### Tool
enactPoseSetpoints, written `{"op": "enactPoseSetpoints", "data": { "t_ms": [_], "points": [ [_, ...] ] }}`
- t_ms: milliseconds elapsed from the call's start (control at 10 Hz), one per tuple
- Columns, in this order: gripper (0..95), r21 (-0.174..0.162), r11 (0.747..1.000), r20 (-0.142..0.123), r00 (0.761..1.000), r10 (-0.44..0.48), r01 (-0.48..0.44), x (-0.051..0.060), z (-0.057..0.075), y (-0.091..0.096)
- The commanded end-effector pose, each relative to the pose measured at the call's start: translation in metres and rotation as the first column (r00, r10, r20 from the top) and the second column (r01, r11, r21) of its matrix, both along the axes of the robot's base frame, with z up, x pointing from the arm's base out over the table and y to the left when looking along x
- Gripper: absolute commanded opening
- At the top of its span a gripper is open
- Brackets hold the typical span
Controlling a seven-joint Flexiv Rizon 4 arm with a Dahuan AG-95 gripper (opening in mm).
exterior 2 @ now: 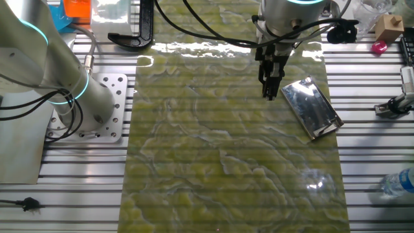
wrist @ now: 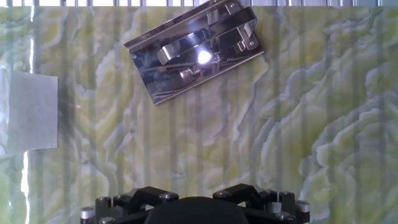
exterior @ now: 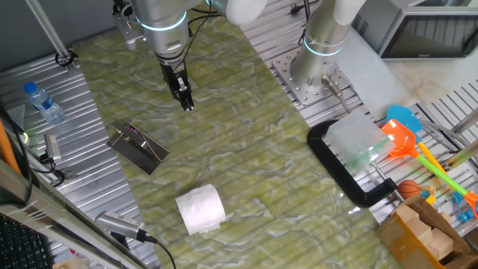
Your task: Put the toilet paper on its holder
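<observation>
The toilet paper (exterior: 200,209), a white embossed roll, lies on its side on the green mat near the front; in the hand view the toilet paper (wrist: 28,112) shows at the left edge. The holder (exterior: 138,147), a shiny dark plate with a thin rod, lies flat on the mat's left part, and it shows as the holder (exterior 2: 312,107) and the holder (wrist: 193,53). My gripper (exterior: 184,101) hangs above the mat, up and right of the holder and far from the roll. The gripper (exterior 2: 270,87) has its fingers spread wide and holds nothing. Only its dark housing shows in the hand view.
A clear water bottle (exterior: 43,102) lies on the slatted table at the left. A black C-shaped clamp (exterior: 340,172) sits at the mat's right edge, with coloured toys (exterior: 407,134) beyond it. A second arm's base (exterior: 321,52) stands at the back right.
</observation>
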State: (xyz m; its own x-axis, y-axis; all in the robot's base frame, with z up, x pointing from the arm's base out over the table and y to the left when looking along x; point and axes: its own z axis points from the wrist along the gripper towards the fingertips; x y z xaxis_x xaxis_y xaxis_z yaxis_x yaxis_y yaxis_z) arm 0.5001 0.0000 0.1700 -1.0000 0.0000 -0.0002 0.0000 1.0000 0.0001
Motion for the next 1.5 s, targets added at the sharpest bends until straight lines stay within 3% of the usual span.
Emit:
{"op": "enactPoseSetpoints", "data": {
  "t_ms": [100,1500],
  "points": [
    [0.0,0.021,0.999,0.046,0.998,0.043,-0.044,-0.0001,0.0000,0.0000],
    [0.0,0.017,0.999,0.045,0.998,0.037,-0.038,-0.0001,-0.0001,0.0001]
  ]
}}
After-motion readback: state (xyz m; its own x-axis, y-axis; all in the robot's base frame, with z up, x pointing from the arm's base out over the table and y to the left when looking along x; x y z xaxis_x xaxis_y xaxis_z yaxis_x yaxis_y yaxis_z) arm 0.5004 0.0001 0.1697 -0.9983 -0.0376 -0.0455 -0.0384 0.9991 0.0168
